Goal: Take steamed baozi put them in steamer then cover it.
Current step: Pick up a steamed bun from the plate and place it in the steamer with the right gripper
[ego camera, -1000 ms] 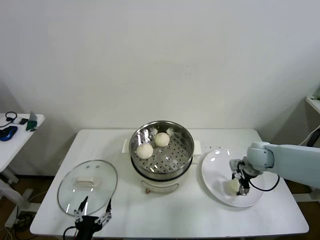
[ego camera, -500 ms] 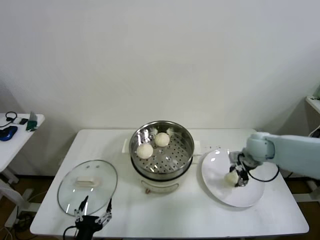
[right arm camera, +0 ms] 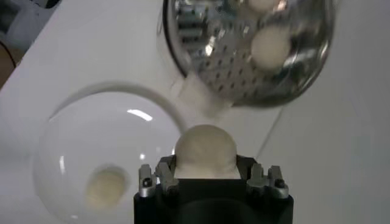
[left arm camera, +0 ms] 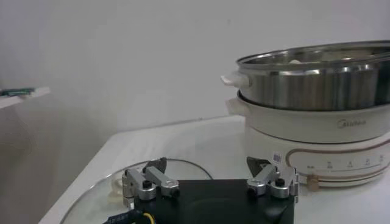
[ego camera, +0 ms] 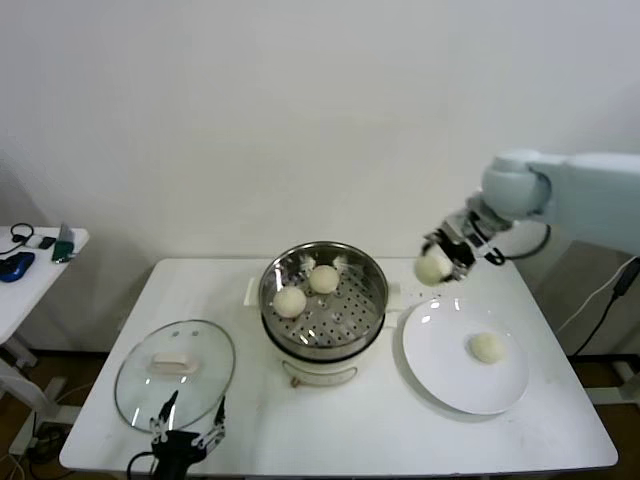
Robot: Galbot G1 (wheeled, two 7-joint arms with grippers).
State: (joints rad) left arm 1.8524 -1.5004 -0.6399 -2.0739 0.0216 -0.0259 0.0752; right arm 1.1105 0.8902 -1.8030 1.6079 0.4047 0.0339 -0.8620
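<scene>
My right gripper (ego camera: 440,262) is shut on a cream-white baozi (ego camera: 432,268) and holds it in the air, to the right of the steamer (ego camera: 324,300) and above the plate's far edge. The wrist view shows the same bun (right arm camera: 205,149) between the jaws of my right gripper (right arm camera: 206,173). Two baozi (ego camera: 290,301) (ego camera: 323,279) lie on the steamer's perforated tray. One more baozi (ego camera: 487,347) lies on the white plate (ego camera: 440,370). The glass cover (ego camera: 175,372) lies flat at the front left. My left gripper (ego camera: 186,430) is open and parked by its near rim.
A small side table (ego camera: 25,270) with dark items stands at the far left. The steamer's cream-white base (left arm camera: 317,146) rises just beyond my left gripper (left arm camera: 210,182). The wall is close behind the table.
My right gripper has lifted one baozi off the plate and carried it up and toward the steamer. One baozi stays on the plate. The left arm has not moved.
</scene>
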